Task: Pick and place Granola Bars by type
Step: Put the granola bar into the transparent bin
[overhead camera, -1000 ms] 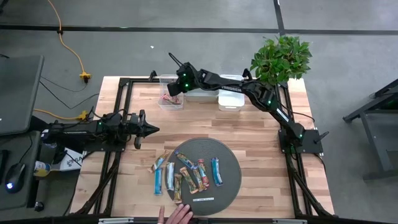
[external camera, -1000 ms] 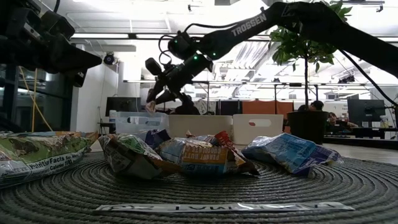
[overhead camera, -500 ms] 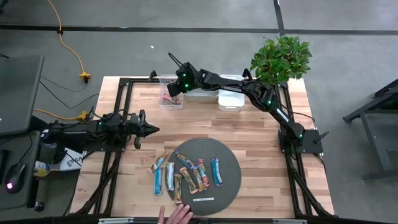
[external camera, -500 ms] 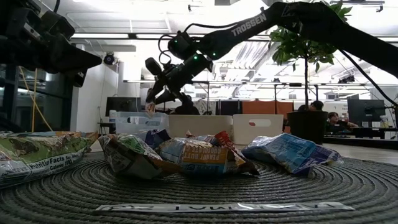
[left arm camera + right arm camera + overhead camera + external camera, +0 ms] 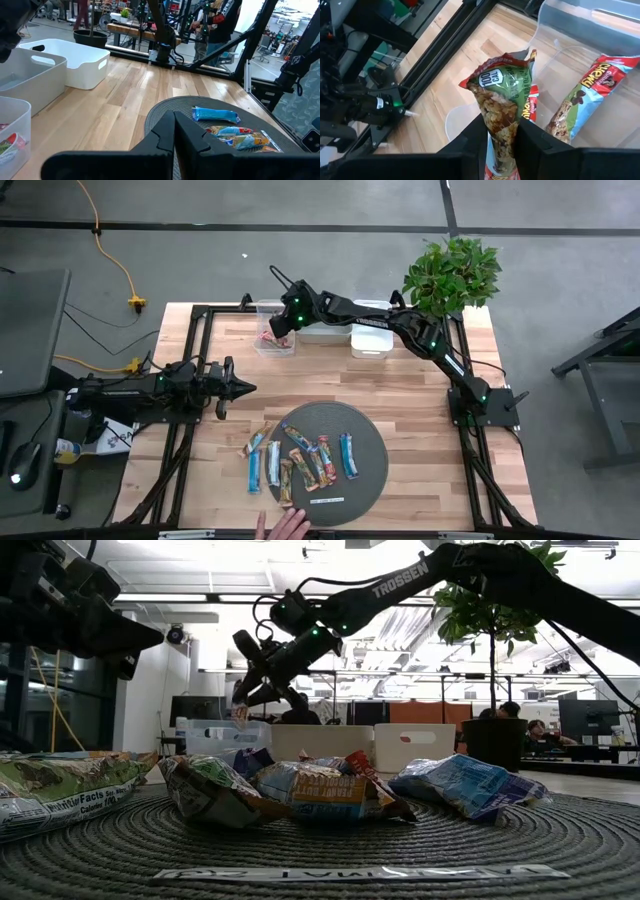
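Presently: round woven mat [image 5: 368, 442], near table edge, carries spread of Granola Bars [image 5: 300, 460]. Clear bin [image 5: 262, 308], far left of bin row, holds red-wrapped bars [image 5: 590, 95]. Right gripper [image 5: 279, 338] hangs over clear bin, fingers pinched on red-green bar [image 5: 502, 100]; bar's long axis runs out from fingers, bin directly below. Left gripper [image 5: 240, 388] closed, empty, parked left of mat, well apart from bin.

Wooden counter [image 5: 410, 395]; round grey woven mat [image 5: 368, 442]; clear bin [image 5: 272, 343]; two white bins [image 5: 370, 340]; potted plant [image 5: 452, 273]; yellow cable [image 5: 112, 262].
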Robot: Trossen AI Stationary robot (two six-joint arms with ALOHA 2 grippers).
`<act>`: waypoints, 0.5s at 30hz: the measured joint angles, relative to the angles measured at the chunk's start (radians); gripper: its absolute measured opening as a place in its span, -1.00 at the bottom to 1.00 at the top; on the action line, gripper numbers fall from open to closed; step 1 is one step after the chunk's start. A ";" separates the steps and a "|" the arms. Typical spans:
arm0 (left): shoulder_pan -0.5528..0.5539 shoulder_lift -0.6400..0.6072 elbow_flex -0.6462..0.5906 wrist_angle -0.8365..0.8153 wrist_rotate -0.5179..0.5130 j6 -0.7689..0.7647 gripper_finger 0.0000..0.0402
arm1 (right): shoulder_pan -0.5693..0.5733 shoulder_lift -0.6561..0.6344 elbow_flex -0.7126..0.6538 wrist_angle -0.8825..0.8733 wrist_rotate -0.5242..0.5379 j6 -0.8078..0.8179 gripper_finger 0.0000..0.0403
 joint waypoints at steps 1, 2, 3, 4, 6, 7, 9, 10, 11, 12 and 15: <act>0.000 0.000 0.000 0.000 0.000 0.000 -1.00 | 0.000 0.000 0.000 0.002 -0.003 -0.005 -0.66; 0.000 0.000 0.000 0.000 0.000 0.000 -1.00 | 0.000 0.000 0.000 0.006 -0.006 -0.007 -0.65; 0.000 0.000 0.000 0.000 0.000 0.000 -1.00 | 0.000 0.000 0.000 0.010 -0.006 -0.007 -0.62; 0.000 0.000 0.000 0.000 0.000 0.000 -1.00 | 0.000 0.000 0.000 0.015 -0.006 -0.007 -0.58; 0.000 0.000 0.000 0.000 0.000 0.000 -1.00 | 0.000 0.000 0.000 0.021 -0.008 -0.006 -0.50; 0.000 0.000 0.000 0.000 0.000 0.000 -1.00 | 0.000 0.000 0.000 0.022 -0.009 -0.002 -0.45; 0.000 0.000 0.000 0.000 0.000 0.000 -1.00 | 0.000 0.000 0.000 0.021 -0.008 -0.001 -0.34; 0.000 0.000 0.000 0.000 0.000 0.000 -1.00 | 0.000 0.000 0.000 0.021 -0.009 -0.001 -0.29; 0.000 0.000 0.000 0.000 0.000 0.000 -1.00 | 0.000 0.000 0.000 0.021 -0.008 -0.001 -0.25; 0.000 0.000 0.000 0.000 0.000 0.000 -1.00 | 0.000 0.000 0.000 0.022 -0.007 0.000 -0.20; 0.000 0.000 0.000 0.000 0.000 0.000 -1.00 | 0.000 0.000 0.000 0.026 0.000 -0.001 -0.10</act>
